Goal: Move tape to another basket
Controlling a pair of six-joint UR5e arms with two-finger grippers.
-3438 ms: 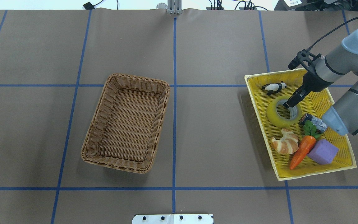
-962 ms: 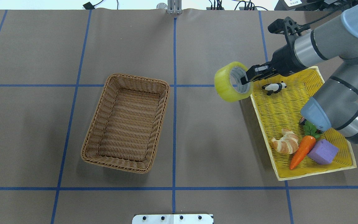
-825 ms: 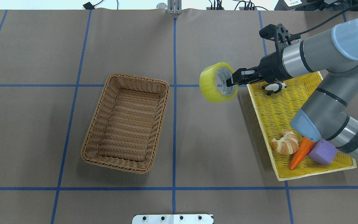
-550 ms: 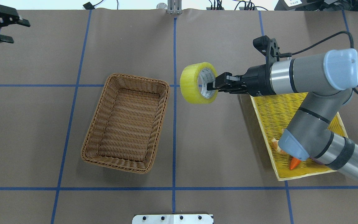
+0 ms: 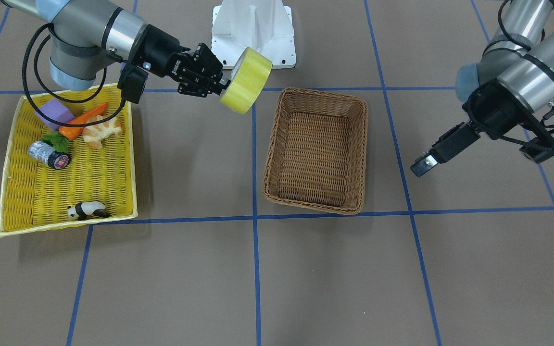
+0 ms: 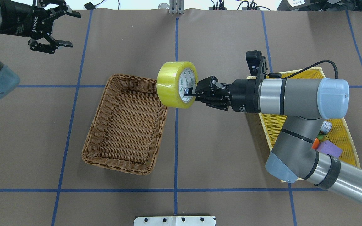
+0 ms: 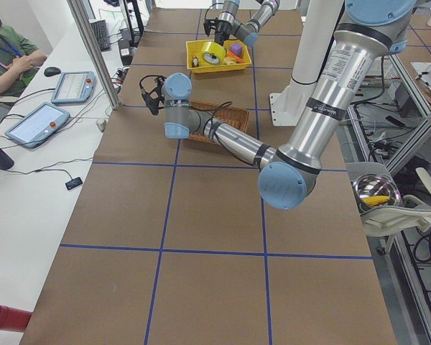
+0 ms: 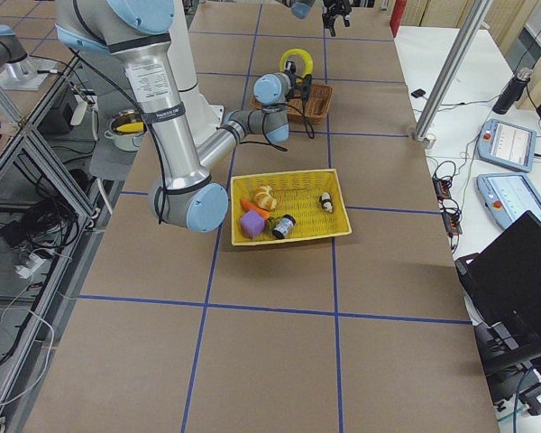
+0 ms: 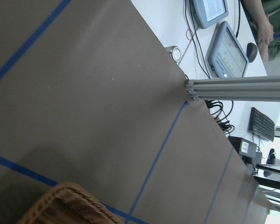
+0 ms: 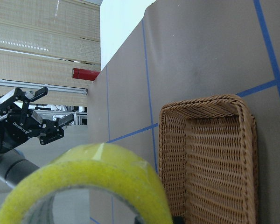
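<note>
The tape (image 6: pixel 176 84) is out of the yellow basket (image 5: pixel 89 178), held tight by the right gripper (image 6: pixel 191 92) in the air near the middle of the table (image 6: pixel 225 157), close beside the brown basket (image 6: pixel 96 124); dropping it in is what's left, and the left gripper (image 6: pixel 70 29) is wide open and empty.

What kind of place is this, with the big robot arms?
Probably a robot lab. Two robot arms work over a table gridded with blue tape lines, the right gripper holds a tape roll, and control tablets lie on a side desk by a seated person.
</note>
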